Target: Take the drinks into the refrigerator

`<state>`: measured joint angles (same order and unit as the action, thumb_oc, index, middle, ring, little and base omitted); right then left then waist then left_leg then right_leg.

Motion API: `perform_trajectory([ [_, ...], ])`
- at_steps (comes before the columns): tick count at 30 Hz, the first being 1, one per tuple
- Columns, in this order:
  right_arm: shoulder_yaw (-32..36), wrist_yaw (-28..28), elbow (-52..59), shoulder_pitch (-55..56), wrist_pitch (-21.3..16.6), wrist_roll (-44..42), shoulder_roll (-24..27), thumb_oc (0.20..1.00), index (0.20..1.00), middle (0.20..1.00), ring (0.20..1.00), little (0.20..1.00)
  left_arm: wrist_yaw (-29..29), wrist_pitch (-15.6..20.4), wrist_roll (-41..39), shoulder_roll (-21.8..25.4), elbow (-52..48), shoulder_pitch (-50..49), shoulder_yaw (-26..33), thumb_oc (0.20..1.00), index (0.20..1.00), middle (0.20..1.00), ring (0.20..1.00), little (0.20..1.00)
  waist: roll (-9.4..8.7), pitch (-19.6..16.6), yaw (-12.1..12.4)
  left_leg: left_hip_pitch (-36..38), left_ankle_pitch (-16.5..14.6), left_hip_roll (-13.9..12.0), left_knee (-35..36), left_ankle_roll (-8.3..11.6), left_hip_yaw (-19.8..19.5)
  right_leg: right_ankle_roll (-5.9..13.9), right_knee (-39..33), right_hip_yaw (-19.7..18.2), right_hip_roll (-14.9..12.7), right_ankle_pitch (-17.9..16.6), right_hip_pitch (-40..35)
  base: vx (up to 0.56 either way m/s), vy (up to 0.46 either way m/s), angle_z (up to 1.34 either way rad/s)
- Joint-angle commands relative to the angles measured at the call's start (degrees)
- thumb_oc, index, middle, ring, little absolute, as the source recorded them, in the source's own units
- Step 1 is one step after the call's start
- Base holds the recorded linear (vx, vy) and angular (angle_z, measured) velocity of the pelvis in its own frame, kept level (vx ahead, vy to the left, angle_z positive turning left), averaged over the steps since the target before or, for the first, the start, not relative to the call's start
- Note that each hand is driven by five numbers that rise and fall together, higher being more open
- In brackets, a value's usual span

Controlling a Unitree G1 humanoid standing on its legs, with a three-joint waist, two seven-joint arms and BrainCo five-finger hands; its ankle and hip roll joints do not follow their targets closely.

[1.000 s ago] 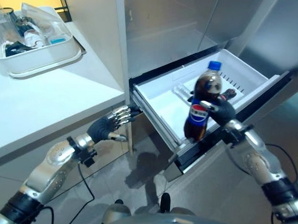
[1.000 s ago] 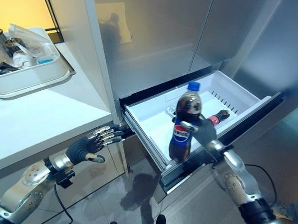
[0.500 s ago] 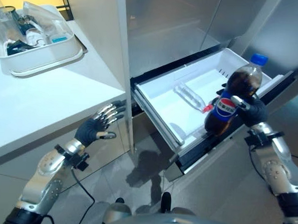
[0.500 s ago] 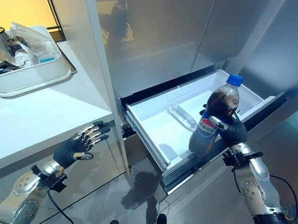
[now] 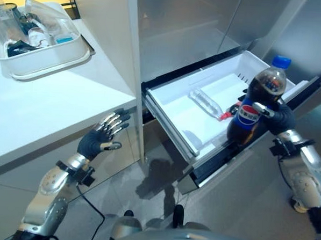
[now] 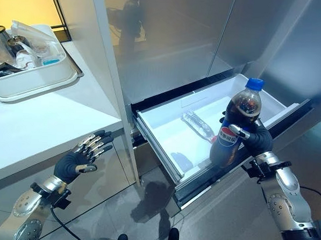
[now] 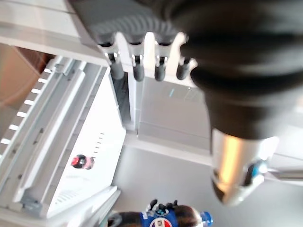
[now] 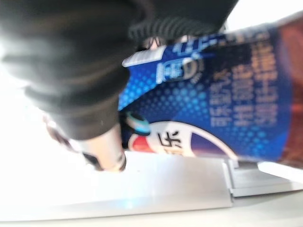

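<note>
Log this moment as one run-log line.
right robot hand: shut on cola bottle, upright over drawer front | left robot hand: open, idle | water bottle: lying in drawer

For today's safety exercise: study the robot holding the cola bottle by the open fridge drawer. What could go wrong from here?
1. The right hand grips the tall cola bottle around its middle, at the drawer's front edge; a slip could drop it outside onto the floor.
2. A clear bottle already lies inside; the cola could land on it.
3. The left hand hangs open, steadying nothing.
</note>
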<state>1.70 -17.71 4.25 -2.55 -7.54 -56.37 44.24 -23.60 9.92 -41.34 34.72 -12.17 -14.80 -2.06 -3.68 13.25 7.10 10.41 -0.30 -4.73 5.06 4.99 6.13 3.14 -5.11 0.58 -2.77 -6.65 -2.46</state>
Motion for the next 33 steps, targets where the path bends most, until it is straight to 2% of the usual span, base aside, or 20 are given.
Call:
perform_trajectory([
  [1, 1.9, 0.8, 3.5, -13.2, -6.6, 0.3, 4.7, 0.200, 0.200, 0.200, 0.200, 0.200, -1.4, 3.7, -0.7, 2.9, -2.2, -0.1, -0.5, 1.000, 1.000, 1.000, 1.000, 1.000, -0.90, 0.5, 1.6, -0.7, -2.9, 0.1, -0.1, -2.46, -2.5, 6.12, 9.8, 4.3, -5.6, 4.5, 2.0, 0.00, 0.000, 0.00],
  [10, -1.7, 2.1, 0.0, -20.9, -7.1, 1.9, 11.0, 0.200, 0.200, 0.200, 0.200, 0.200, -3.1, 3.3, -4.5, 5.3, -4.7, 1.1, -2.9, 1.000, 1.000, 1.000, 1.000, 1.000, -0.55, 2.2, 2.7, -3.2, -1.6, -0.4, -0.1, -1.89, -3.2, 5.81, 10.3, 4.9, -5.0, 4.6, 3.9, -0.01, -0.005, 0.00],
  [22, -9.4, 3.7, -9.8, -33.2, -8.0, 4.2, 15.6, 0.200, 0.200, 0.200, 0.200, 0.200, -4.4, 2.8, -7.2, 8.1, -5.3, 1.3, -4.9, 1.000, 1.000, 1.000, 1.000, 1.000, 0.77, 3.7, 4.3, -5.7, -0.4, -0.4, -0.3, -1.41, -4.1, 5.72, 10.2, 5.8, -5.0, 4.3, 5.7, 0.00, -0.002, -0.01],
  [25, -11.0, 4.6, -13.1, -36.3, -8.2, 5.5, 16.4, 0.200, 0.200, 0.200, 0.200, 0.200, -4.5, 2.7, -7.6, 8.6, -5.1, 1.4, -5.2, 1.000, 1.000, 1.000, 1.000, 1.000, 1.24, 4.2, 4.8, -6.5, -0.1, -0.2, -0.3, -1.36, -4.3, 5.65, 10.2, 5.9, -5.1, 4.2, 6.2, 0.00, 0.000, 0.00],
  [33, -16.9, 5.8, -21.7, -42.1, -6.9, 8.4, 13.8, 0.200, 0.200, 0.200, 0.200, 0.200, -3.9, 3.2, -7.5, 9.9, -5.5, 2.1, -6.4, 1.000, 1.000, 1.000, 1.000, 1.000, 2.20, 5.3, 5.6, -7.4, 0.3, 0.1, -0.3, -1.36, -4.5, 5.48, 10.3, 6.2, -5.2, 3.9, 6.9, 0.00, 0.000, 0.01],
])
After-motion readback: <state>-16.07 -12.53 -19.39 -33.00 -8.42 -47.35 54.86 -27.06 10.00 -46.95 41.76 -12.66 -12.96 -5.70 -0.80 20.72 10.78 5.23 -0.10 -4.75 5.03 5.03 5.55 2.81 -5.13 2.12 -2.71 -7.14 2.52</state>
